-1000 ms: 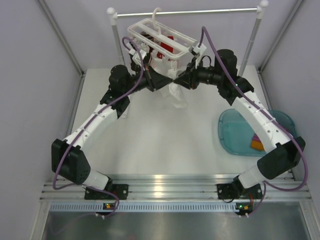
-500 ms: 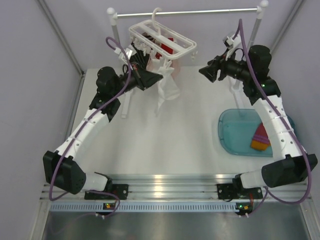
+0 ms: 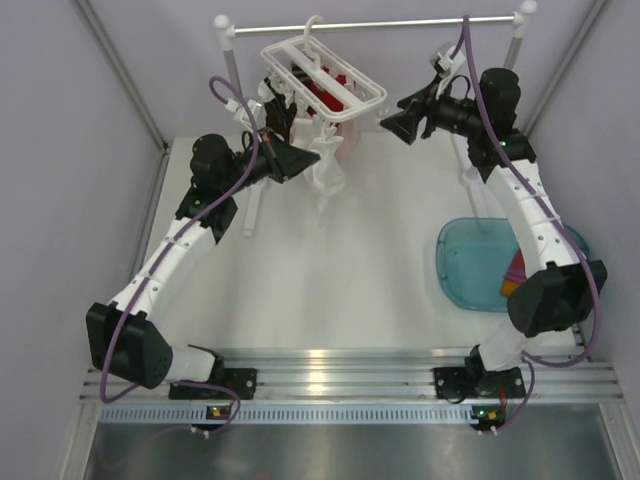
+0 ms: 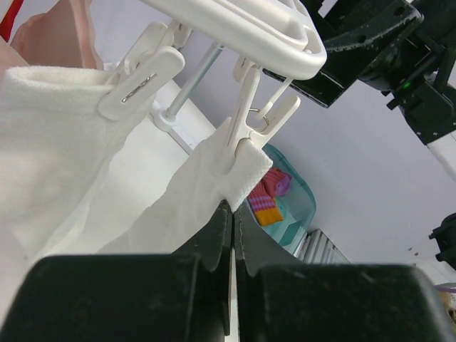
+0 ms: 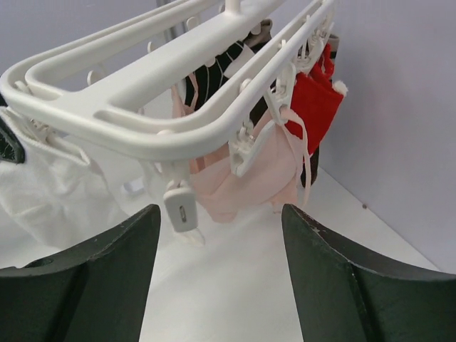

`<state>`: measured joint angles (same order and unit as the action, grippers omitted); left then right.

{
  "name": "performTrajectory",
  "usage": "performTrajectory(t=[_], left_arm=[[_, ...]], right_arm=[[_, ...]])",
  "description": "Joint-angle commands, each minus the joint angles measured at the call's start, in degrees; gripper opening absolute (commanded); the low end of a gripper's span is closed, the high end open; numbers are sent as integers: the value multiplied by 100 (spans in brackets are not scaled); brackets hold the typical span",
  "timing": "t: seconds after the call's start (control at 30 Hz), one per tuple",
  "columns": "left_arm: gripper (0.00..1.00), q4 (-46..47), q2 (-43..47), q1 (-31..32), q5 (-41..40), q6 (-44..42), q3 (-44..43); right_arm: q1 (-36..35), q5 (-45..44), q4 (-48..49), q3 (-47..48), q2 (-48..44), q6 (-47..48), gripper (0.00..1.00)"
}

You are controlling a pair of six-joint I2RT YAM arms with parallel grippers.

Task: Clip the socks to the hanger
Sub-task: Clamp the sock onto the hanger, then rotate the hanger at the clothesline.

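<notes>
The white slatted hanger [image 3: 322,78] hangs by its hook from the silver rail. A white sock [image 3: 328,170] dangles from a clip at its near edge. My left gripper [image 3: 300,160] is shut on that sock. In the left wrist view the closed tips [image 4: 232,208] pinch the sock's [image 4: 178,206] upper part just below the clip [image 4: 246,121] that holds it. My right gripper [image 3: 392,122] is open and empty, to the right of the hanger and apart from it. In the right wrist view the gripper [image 5: 219,214] faces an empty clip [image 5: 179,206], a pink sock [image 5: 249,178] and a red sock [image 5: 313,107].
A teal tray [image 3: 470,270] on the right of the table holds orange and purple socks [image 3: 513,280]; they also show in the left wrist view [image 4: 267,203]. The silver rail [image 3: 400,22] stands on white posts at the back. Grey walls close both sides.
My right gripper has let go at the hanger and pulled back up and to the right, open. My left gripper shifted slightly left, still on the white sock. The hanger swung a little.
</notes>
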<state>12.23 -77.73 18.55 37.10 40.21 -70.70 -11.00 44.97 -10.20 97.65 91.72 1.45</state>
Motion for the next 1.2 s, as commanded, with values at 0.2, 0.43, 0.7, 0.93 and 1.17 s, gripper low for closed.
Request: performTrajectory(t=[0.2, 0.43, 0.7, 0.93, 1.17], left_arm=[[0, 87, 206, -70, 113, -83, 12], [0, 25, 136, -88, 78, -39, -41], [0, -1, 13, -158, 8, 66, -93], [0, 78, -145, -237, -98, 84, -260], [39, 656, -225, -281, 165, 330, -348]], right_arm=[[-297, 346, 747, 1072, 715, -356, 68], [-403, 153, 826, 1213, 856, -532, 14], [46, -182, 976, 660, 356, -787, 0], [300, -173, 1099, 238, -75, -761, 0], [353, -199, 1072, 228, -111, -778, 0]])
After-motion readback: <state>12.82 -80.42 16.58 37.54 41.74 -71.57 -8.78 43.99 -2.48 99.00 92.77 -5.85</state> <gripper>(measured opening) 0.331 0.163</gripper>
